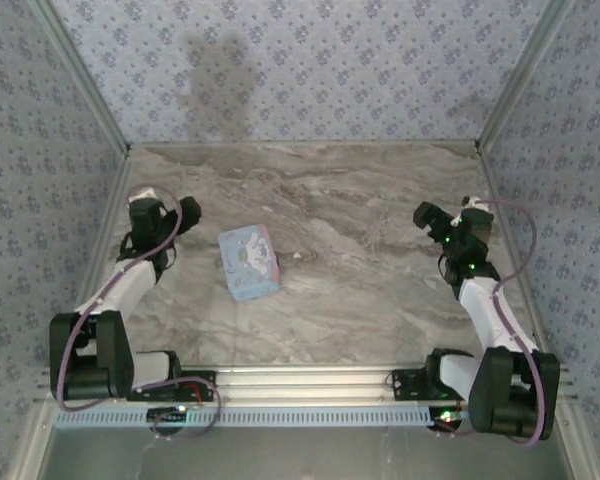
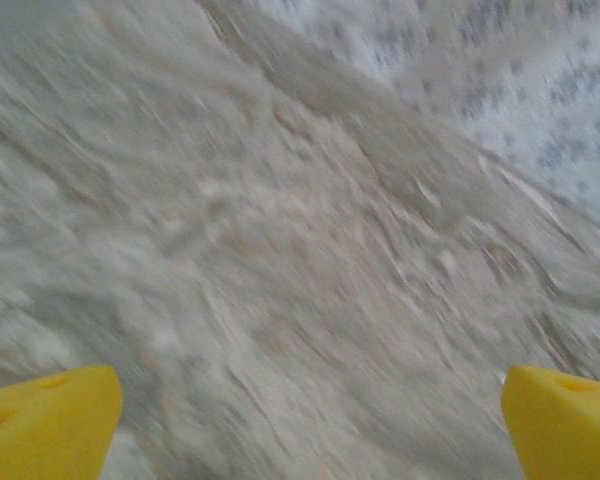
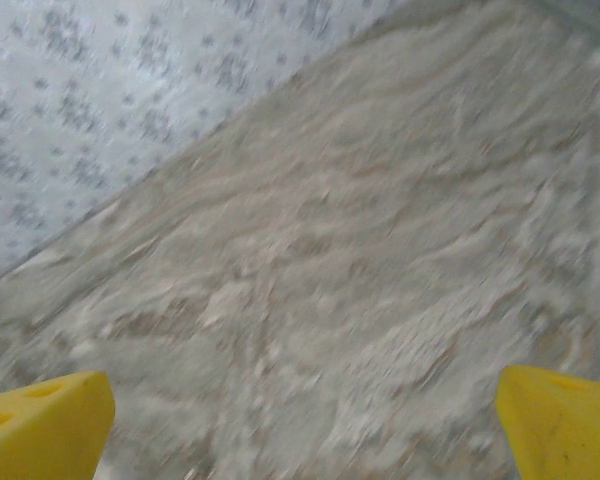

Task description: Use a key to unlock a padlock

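Note:
My left gripper [image 1: 185,215] hovers over the left side of the marble table [image 1: 380,300], just left of a pale blue cartoon-printed tin [image 1: 248,262]. In the left wrist view the left gripper [image 2: 310,425] is open, with one yellow fingertip [image 2: 45,420] at each bottom corner and only blurred marble between them. My right gripper [image 1: 426,216] hangs over the right side of the table. In the right wrist view the right gripper [image 3: 305,425] is also open and empty, its yellow fingertips [image 3: 560,420] far apart. I cannot make out the padlock or the key.
A tiny pale speck [image 1: 298,257] lies on the marble just right of the tin, too small to identify. Patterned walls [image 1: 300,70] close in the table at the back and on both sides. A metal rail [image 1: 310,378] runs along the near edge.

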`<state>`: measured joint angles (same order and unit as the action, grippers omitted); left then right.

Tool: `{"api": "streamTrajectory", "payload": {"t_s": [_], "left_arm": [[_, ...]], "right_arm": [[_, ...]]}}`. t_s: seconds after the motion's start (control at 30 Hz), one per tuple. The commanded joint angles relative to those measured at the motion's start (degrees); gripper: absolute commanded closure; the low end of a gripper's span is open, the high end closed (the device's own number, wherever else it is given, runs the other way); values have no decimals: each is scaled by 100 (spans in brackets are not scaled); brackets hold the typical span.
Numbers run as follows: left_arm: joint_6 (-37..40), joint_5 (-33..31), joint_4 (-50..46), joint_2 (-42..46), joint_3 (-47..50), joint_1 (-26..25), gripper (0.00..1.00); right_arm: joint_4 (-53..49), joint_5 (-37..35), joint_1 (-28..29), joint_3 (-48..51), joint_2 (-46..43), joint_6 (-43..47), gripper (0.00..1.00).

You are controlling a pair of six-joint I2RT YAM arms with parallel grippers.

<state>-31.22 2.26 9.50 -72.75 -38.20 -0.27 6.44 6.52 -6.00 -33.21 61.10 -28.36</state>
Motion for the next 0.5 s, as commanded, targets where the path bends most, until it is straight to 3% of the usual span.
{"api": "streamTrajectory", "payload": {"t_s": [0.0, 0.13, 0.47], "left_arm": [[-773, 754, -531, 112, -59, -361, 4], [-1054, 900, -281, 76, 118, -784, 5], [-1298, 925, -199, -918, -381, -1489, 10]], "right_arm": [[-953, 859, 107, -223, -313, -456, 2], [-1588, 1288, 321, -380, -481, -330, 8], [-2193, 1085, 1013, -370, -947, -279, 8]]}}
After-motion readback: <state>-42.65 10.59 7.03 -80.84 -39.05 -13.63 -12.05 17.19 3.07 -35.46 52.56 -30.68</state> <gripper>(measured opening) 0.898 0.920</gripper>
